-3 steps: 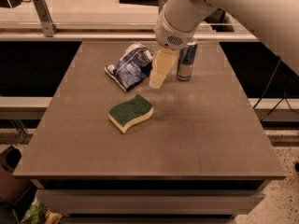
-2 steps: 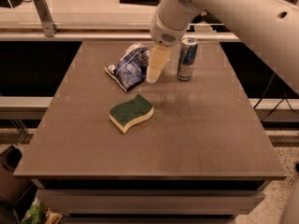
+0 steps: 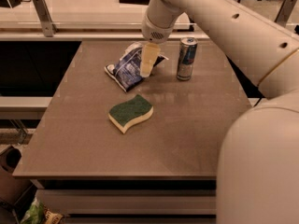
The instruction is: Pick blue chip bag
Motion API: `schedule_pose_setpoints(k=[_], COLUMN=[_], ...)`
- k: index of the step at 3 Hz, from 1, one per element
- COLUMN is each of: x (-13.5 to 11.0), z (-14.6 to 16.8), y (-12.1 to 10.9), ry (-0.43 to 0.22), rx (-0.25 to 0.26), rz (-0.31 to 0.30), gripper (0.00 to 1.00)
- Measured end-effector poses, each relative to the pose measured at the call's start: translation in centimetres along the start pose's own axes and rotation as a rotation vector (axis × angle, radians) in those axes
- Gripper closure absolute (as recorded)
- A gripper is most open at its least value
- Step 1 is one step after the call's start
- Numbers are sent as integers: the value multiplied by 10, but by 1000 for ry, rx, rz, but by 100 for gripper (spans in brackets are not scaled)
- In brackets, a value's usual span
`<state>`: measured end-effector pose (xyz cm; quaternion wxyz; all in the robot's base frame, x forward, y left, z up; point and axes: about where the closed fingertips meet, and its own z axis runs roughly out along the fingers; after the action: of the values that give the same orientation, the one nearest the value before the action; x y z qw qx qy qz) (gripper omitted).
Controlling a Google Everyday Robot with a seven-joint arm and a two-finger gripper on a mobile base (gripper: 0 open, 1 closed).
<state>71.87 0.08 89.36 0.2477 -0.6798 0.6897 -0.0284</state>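
Table (image 3: 196, 125): brown flat top; all three objects sit on its far half or near its middle, and the near edge and both near corners carry none of them.

Blue chip bag (image 3: 127, 69): lies crumpled and flat close to the far edge, left of that edge's midpoint. Its right end is partly covered by the gripper.

Sponge (image 3: 131, 112): green side up, yellow beneath, near the middle of the table and slightly toward the left edge. It is on the near side of the bag and apart from it.

Gripper (image 3: 146, 71): hangs tip-down over the right end of the bag, at or just above the foil. Whether it touches cannot be told. How far open it is cannot be told from this angle either, and nothing shows as held.

Drink can (image 3: 187, 58): stands upright near the far edge, right of the bag and gripper and apart from both.

Arm (image 3: 224, 27): white, reaching in from the table's near right side down to the bag.

Step in hand: judged to be the final approach to the bag, with the grasp not yet made, since the bag rests on the table.

Next move: likely a short descent onto the bag's raised right end, a firm close on the slippery foil, then a straight lift, keeping off the can.
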Motion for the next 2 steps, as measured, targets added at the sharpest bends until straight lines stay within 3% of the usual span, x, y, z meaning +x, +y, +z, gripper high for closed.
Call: schedule_pose_setpoints(k=[2], x=[-6], z=[49], y=[2], ry=[38], rx=[-108], rz=[-23], gripper=[0])
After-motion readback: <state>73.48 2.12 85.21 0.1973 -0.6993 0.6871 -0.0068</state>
